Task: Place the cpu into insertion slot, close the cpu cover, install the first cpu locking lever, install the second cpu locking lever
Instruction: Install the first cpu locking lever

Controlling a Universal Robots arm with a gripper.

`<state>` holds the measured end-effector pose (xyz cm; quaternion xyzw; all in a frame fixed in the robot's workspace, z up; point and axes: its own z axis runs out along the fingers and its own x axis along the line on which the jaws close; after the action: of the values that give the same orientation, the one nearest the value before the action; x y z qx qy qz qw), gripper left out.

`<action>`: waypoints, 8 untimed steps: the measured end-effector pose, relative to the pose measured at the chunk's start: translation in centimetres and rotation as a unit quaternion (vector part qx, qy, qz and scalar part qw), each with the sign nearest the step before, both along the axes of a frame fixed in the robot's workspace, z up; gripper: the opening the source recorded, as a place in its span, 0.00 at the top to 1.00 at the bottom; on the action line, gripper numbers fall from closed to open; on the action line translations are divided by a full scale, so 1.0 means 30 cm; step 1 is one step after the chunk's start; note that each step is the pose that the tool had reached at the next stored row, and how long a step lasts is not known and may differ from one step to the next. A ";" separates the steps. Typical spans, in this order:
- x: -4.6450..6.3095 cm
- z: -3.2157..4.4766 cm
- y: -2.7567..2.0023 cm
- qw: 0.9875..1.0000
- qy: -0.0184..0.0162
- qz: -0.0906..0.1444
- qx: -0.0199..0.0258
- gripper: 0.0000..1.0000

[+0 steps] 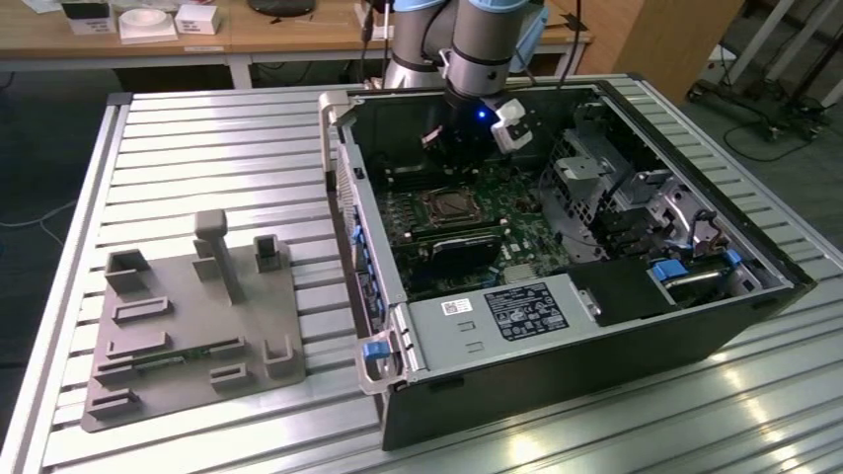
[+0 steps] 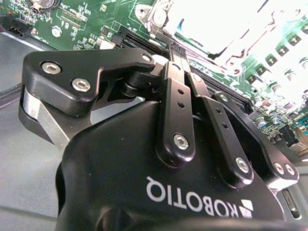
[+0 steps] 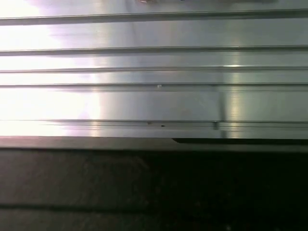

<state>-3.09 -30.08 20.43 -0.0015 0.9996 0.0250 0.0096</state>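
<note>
Above the open computer case (image 1: 567, 247), a grey-and-blue jointed arm (image 1: 481, 35) is seen; black gripper (image 2: 168, 53) linkages, silver-screwed, perhaps white-lettered.

The ribbed silver tabletop (image 1: 211, 148) looks like brushed metal, with a soft sheen and bright glare bands in the first wrist view (image 3: 154, 96). The grey moulded holder block (image 1: 191, 326) on it appears matt plastic. The black computer case (image 1: 593, 385) has smooth, dull-painted metal walls. In the second wrist view, the black claw (image 2: 166, 48) shows satin plastic or coated metal links with shiny steel screws, against a glossy green circuit board (image 2: 77, 24).
</note>
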 end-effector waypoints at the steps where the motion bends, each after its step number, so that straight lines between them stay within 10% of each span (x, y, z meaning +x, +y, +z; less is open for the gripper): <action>1: 0.000 0.000 0.001 1.000 0.000 0.000 -0.001 0.90; 8: 0.000 -0.003 0.001 1.000 0.000 0.000 -0.001 0.90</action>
<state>-3.09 -30.05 20.33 -0.0015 0.9997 0.0243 0.0096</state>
